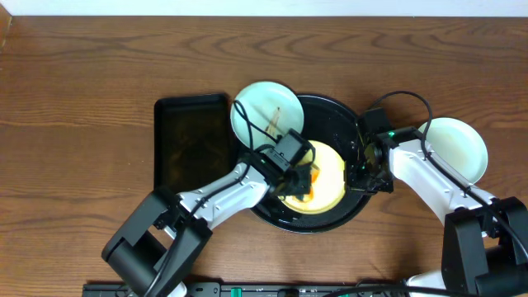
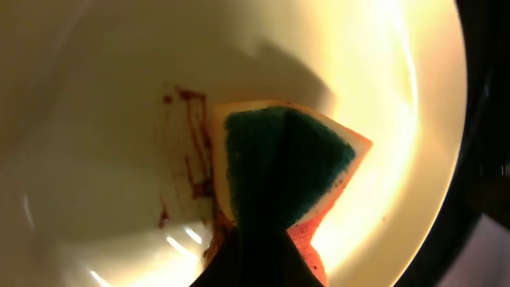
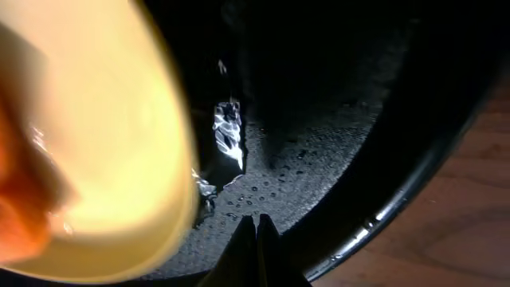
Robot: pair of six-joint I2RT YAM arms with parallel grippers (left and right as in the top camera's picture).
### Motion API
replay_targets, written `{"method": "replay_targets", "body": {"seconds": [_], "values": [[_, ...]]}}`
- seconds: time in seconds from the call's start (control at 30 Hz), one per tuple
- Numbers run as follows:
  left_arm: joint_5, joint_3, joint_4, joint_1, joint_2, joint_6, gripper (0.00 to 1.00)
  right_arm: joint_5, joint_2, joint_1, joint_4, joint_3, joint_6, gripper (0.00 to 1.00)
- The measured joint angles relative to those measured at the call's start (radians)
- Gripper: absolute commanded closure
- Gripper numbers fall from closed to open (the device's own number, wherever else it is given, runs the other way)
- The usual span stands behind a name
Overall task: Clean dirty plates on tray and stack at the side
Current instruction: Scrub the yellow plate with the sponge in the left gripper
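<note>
A pale yellow plate (image 1: 332, 180) lies in the round black tray (image 1: 332, 115). My left gripper (image 1: 295, 175) is shut on an orange sponge with a green scouring face (image 2: 279, 163), pressed on the yellow plate (image 2: 103, 96) beside brown sauce streaks (image 2: 190, 151). A mint-green plate (image 1: 266, 111) with brown streaks rests on the tray's upper left rim. A second mint-green plate (image 1: 454, 148) lies on the wood tabletop (image 1: 82, 82) to the right. My right gripper (image 3: 256, 227) is shut and empty, low over the wet tray floor (image 3: 319, 159) next to the yellow plate (image 3: 96, 135); it also shows in the overhead view (image 1: 360, 175).
A smaller rectangular black tray (image 1: 192, 140) lies left of the round tray. The round tray's raised rim (image 3: 398, 209) runs just right of my right gripper, with wood table (image 3: 470, 207) beyond it. Cables loop over both arms.
</note>
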Motion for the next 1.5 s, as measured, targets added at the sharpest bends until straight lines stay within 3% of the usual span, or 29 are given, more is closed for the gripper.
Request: {"method": "replay_targets", "body": {"seconds": [0.23, 0.37, 0.43, 0.57, 0.93, 1.03, 1.07, 1.5], "values": [[-0.056, 0.0, 0.04, 0.035, 0.004, 0.0, 0.92, 0.017, 0.0, 0.0, -0.003, 0.0, 0.0, 0.98], [-0.065, 0.0, 0.033, 0.032, 0.004, 0.0, 0.92, 0.007, 0.0, 0.0, 0.035, 0.0, 0.002, 0.57], [-0.073, 0.0, 0.026, 0.027, 0.004, 0.0, 0.92, -0.005, 0.0, 0.0, 0.07, 0.0, 0.002, 0.55], [-0.089, 0.002, 0.009, -0.001, 0.003, 0.0, 0.92, -0.034, 0.0, 0.0, 0.133, 0.0, 0.01, 0.67], [-0.107, 0.004, 0.0, -0.066, 0.004, 0.0, 0.92, -0.048, 0.001, 0.0, 0.212, -0.013, 0.01, 0.76], [-0.107, 0.005, 0.0, -0.066, 0.003, 0.0, 0.92, -0.048, 0.011, 0.0, 0.252, -0.051, 0.016, 0.9], [-0.107, 0.005, 0.0, -0.066, 0.003, 0.0, 0.92, -0.048, 0.016, 0.0, 0.269, -0.068, 0.026, 0.99], [-0.163, 0.006, -0.009, -0.049, 0.003, 0.0, 0.92, -0.079, 0.008, 0.0, 0.285, -0.109, 0.053, 0.99]]}}
